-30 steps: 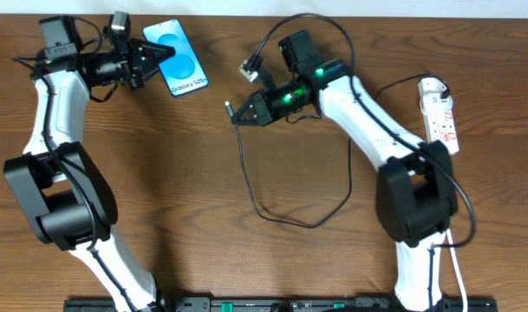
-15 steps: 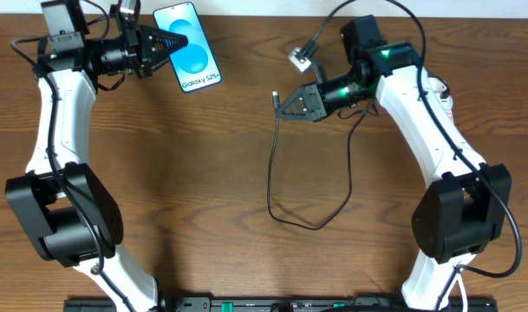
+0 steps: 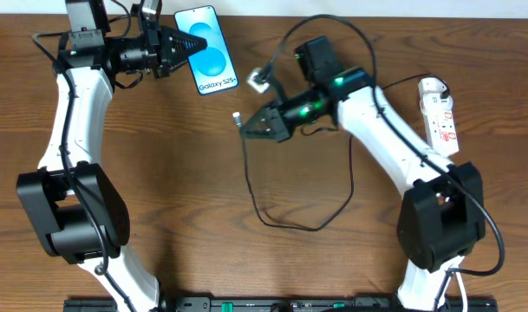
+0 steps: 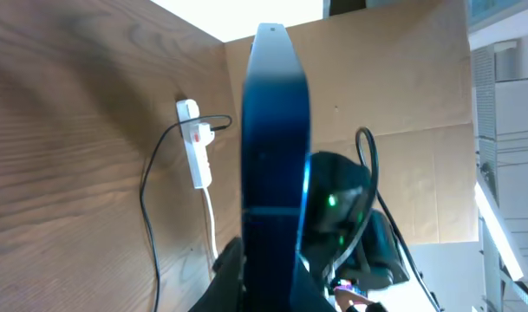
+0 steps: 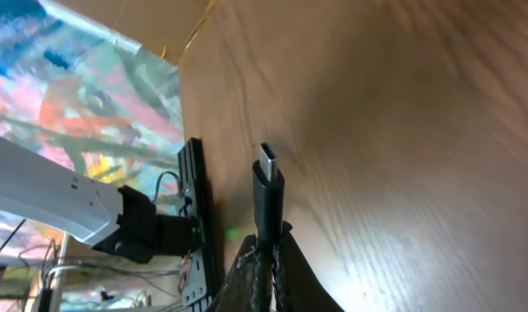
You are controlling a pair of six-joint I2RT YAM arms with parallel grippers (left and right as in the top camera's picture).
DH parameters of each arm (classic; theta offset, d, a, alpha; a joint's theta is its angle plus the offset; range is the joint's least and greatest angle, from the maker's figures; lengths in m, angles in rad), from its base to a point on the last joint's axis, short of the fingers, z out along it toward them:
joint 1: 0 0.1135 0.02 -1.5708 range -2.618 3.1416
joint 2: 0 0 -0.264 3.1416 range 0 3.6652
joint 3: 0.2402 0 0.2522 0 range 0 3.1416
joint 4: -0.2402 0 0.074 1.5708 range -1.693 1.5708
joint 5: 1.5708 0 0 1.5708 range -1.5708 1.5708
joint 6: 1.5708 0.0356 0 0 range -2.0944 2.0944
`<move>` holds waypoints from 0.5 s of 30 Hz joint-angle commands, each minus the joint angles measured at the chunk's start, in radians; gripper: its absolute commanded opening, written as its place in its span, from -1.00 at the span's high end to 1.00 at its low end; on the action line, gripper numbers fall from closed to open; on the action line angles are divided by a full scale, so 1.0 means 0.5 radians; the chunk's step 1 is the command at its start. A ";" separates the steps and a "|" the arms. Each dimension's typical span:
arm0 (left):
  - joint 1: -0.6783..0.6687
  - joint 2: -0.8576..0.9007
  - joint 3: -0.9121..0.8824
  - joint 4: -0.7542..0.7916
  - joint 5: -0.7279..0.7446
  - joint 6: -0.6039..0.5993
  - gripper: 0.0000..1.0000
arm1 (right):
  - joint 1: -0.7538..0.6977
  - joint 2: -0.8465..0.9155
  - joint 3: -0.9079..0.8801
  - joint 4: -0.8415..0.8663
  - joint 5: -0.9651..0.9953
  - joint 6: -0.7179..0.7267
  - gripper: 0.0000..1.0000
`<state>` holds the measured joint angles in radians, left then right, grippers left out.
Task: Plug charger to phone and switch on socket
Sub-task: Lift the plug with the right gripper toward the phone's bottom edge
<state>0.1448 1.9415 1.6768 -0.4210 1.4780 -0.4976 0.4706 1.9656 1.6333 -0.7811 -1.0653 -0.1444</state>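
Charger (image 3: 285, 218): black cable, clenched just behind the connector tip (image 3: 237, 116) by the right end effector (image 3: 244, 128) above the counter (image 3: 185, 182), slack looped on the wood; phone (image 3: 210, 50) grasped by the left end effector (image 3: 191, 43) near the far edge; socket (image 3: 441, 117) laid at the right edge.

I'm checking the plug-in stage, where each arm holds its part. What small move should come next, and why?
Probably the right gripper should ease the thin black charger cable tip-first toward the bottom edge of the light-blue-screened smartphone, which the left gripper clamps. Both grips look set, yet a clear gap separates connector from phone.
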 commanded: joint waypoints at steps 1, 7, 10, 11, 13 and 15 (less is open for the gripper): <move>0.002 -0.037 0.017 0.008 0.050 -0.009 0.85 | 0.047 -0.043 -0.002 0.043 -0.011 0.056 0.98; 0.003 -0.037 0.017 0.008 0.050 -0.009 0.85 | 0.048 -0.045 -0.002 0.156 -0.148 0.047 0.98; 0.003 -0.037 0.017 0.008 0.050 -0.009 0.85 | 0.047 -0.046 -0.002 0.227 -0.178 0.049 0.98; 0.002 -0.037 0.017 0.008 0.050 -0.009 0.85 | 0.047 -0.046 -0.002 0.235 -0.192 0.049 0.98; 0.002 -0.036 0.017 0.008 0.050 -0.009 0.86 | 0.047 -0.046 -0.002 0.255 -0.205 0.049 0.98; 0.002 -0.037 0.017 0.008 0.051 -0.009 0.86 | 0.042 -0.046 -0.001 0.288 -0.250 0.052 0.98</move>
<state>0.1448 1.9415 1.6768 -0.4210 1.4754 -0.4976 0.4938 1.9656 1.6333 -0.6518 -1.1282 -0.1226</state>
